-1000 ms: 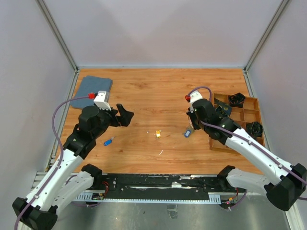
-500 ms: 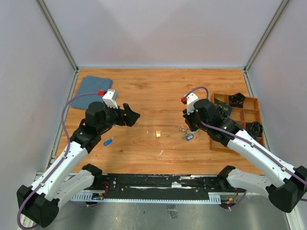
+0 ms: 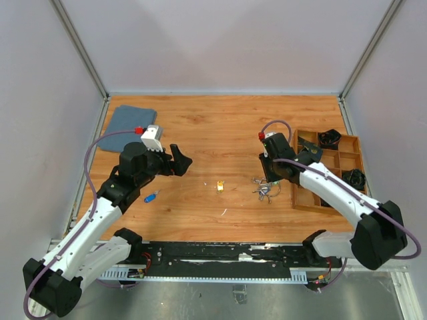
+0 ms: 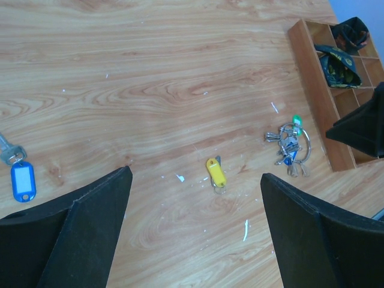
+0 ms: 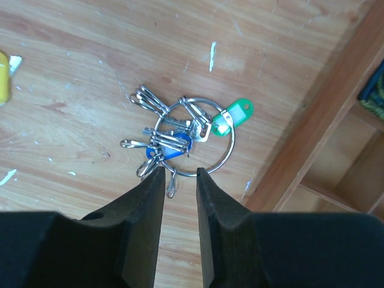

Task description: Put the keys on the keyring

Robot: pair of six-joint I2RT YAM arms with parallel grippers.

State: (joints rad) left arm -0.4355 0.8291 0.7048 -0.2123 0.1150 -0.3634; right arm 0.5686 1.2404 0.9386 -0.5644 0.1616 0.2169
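Keyring (image 5: 222, 163) with bunched keys (image 5: 171, 141) and green tag (image 5: 234, 114) lies flat on worktop (image 3: 220, 127), beside tray (image 3: 327, 173). Right gripper (image 5: 180, 171) at ring's edge, jaws slightly parted, grasping nothing. Left gripper (image 4: 195, 175) jaws spread wide, empty. Yellow key (image 4: 214, 172) and blue key (image 4: 23, 180) lie loose.

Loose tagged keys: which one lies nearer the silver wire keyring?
The yellow-tagged key, mid-table; the blue-tagged key with a white label lies much farther from the round silver wire keyring, near the left arm.
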